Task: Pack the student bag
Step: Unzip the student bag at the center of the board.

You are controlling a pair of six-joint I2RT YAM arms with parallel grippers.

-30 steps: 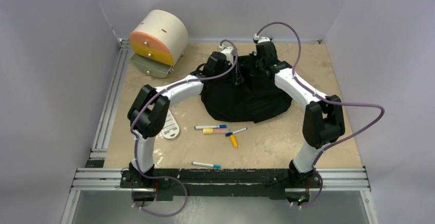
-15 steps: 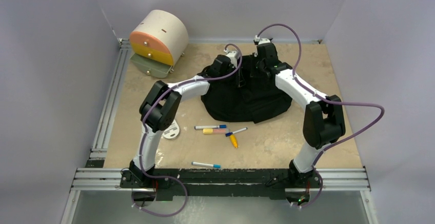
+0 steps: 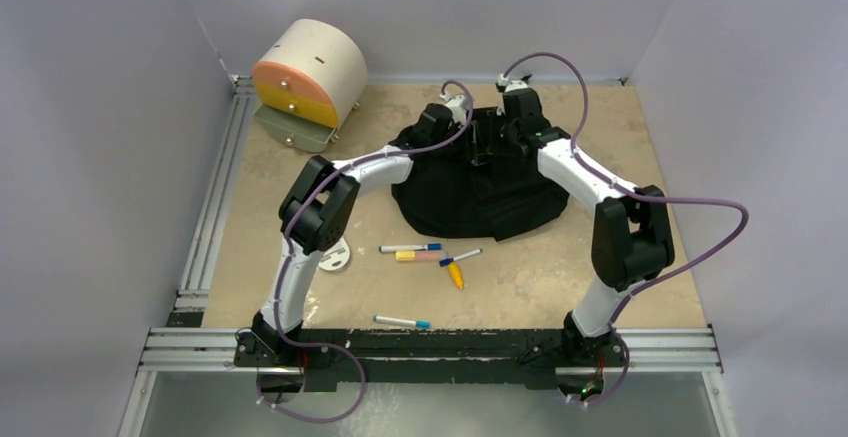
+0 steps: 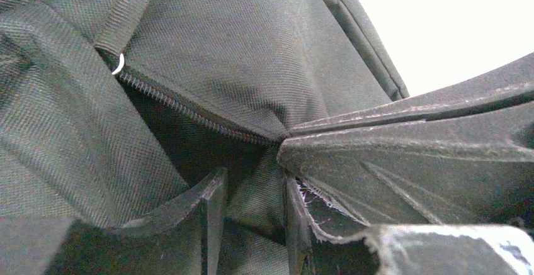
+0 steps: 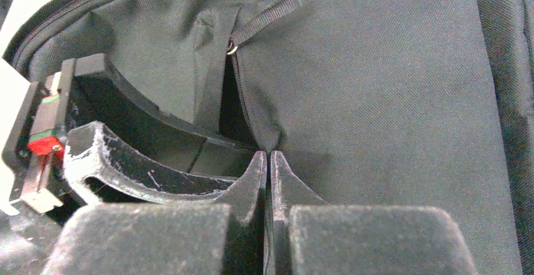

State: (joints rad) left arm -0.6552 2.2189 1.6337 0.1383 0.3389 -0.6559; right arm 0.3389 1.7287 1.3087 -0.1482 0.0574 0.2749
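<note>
From above, the bag (image 3: 480,202) is lying under the left claw (image 3: 468,145) and right claw (image 3: 495,142), with pens (image 3: 425,253) lying well in front of them on the bench (image 3: 560,267). Left wrist: your claw is straddling a fold (image 4: 258,218), narrowly parted. Right wrist: that claw is pinching the zip edge (image 5: 249,108); you are risking thin fabric slipping free, the mouth closing.

Right pincer (image 5: 269,168) crowds the student bag's (image 3: 480,197) slit (image 5: 228,105) (narrow).

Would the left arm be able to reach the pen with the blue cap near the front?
Probably yes. That pen lies bare on the table, nothing on it. But the left gripper is over at the student bag now.
</note>
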